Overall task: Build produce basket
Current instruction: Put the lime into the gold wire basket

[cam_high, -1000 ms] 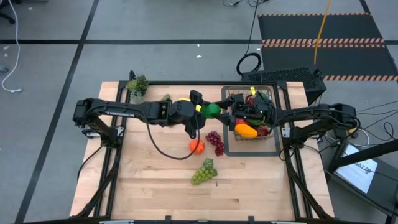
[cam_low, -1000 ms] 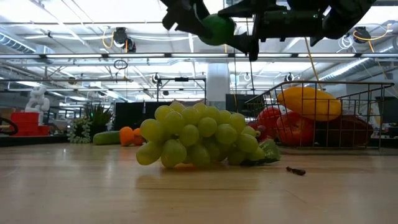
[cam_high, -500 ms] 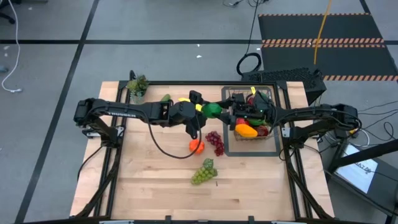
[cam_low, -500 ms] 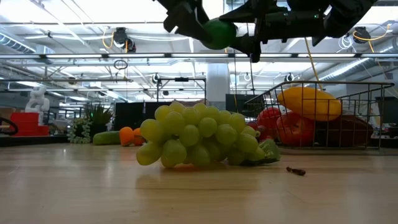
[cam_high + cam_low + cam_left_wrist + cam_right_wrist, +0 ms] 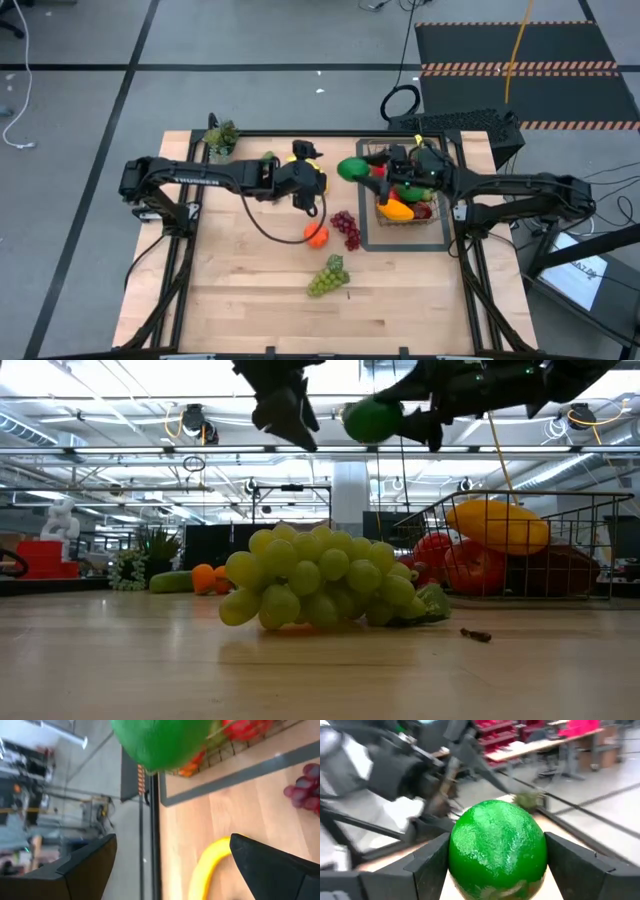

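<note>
A round green lime (image 5: 351, 168) hangs above the table between both arms, just left of the wire-mesh basket (image 5: 437, 205). My right gripper (image 5: 366, 171) is shut on it; the lime (image 5: 497, 847) fills the right wrist view. My left gripper (image 5: 317, 170) stands open a little to the lime's left and touches nothing; in its wrist view the lime (image 5: 160, 740) floats beyond the fingers, over the yellow banana (image 5: 210, 870). The basket holds a mango (image 5: 395, 210) and red apples (image 5: 470, 565). My right gripper pinches the green lime across its middle (image 5: 457, 855) between the two fingers, one on either side. The fingers come level from the table's right. The lime is lifted clear, high above the table top (image 5: 372, 420).
On the wood lie an orange (image 5: 316, 234), purple grapes (image 5: 346, 228) and green grapes (image 5: 328, 276). A cucumber (image 5: 266, 158) and a potted plant (image 5: 221, 136) are near the far edge. The basket stands on the wood inside a dark grey outline. The table's near half has free room.
Both grippers were at the lime a second ago. My left gripper has let go and drawn back toward the table's left. My right gripper has kept the lime and carried it slightly toward the far right, toward the basket.
</note>
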